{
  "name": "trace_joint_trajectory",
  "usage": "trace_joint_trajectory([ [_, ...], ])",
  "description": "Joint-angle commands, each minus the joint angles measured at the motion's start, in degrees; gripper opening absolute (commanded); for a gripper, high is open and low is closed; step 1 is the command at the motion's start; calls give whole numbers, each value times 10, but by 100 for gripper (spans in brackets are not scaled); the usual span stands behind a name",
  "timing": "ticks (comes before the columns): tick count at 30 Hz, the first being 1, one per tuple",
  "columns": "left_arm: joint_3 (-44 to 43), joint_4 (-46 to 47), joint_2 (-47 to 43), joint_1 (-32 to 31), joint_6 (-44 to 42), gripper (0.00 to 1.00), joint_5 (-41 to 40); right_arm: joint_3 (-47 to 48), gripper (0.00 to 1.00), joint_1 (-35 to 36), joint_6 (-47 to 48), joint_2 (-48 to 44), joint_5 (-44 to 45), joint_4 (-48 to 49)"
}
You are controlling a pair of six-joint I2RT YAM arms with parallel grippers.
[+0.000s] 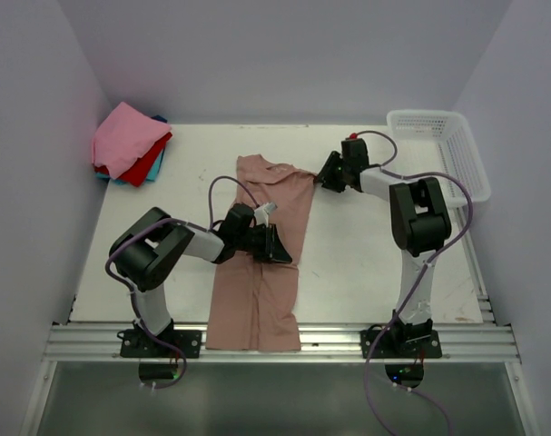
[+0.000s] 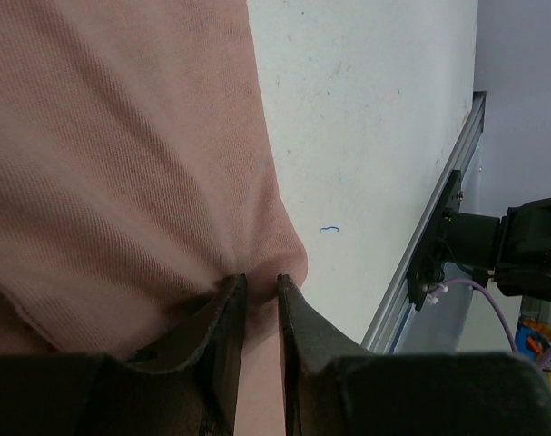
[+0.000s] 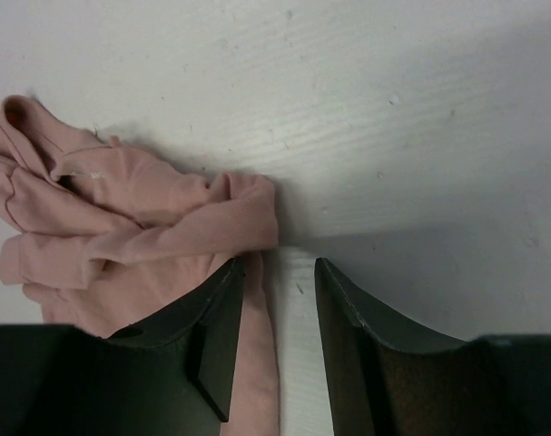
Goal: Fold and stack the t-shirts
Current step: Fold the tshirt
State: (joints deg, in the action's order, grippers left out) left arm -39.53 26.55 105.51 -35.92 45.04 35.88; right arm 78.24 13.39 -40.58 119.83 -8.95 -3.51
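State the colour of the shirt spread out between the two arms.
Dusty pink t-shirt, plain as seen; top external view shows it best.

Pale lavender-grey walls (image 1: 284, 54) are enclosing a scuffed white tabletop (image 1: 348, 263) on three sides. A ribbed silver aluminium rail (image 1: 334, 338) is running along its near edge. Soft, even light is spreading over the surface, and a dull grey floor (image 1: 275, 400) is showing below the rail.

folded shirts (image 1: 130, 143) left, basket (image 1: 467, 162) right
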Motion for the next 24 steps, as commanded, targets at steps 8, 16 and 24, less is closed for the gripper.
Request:
trace_joint_trajectory([
  [8,9,-46,14,-5,-13,25,-12,89,32,6,-11,103,25,-33],
  [16,16,-43,14,-3,-12,25,-9,147,0,6,2,139,54,-63],
  [24,32,-47,-1,2,-16,25,-12,390,0,4,79,242,110,-226],
])
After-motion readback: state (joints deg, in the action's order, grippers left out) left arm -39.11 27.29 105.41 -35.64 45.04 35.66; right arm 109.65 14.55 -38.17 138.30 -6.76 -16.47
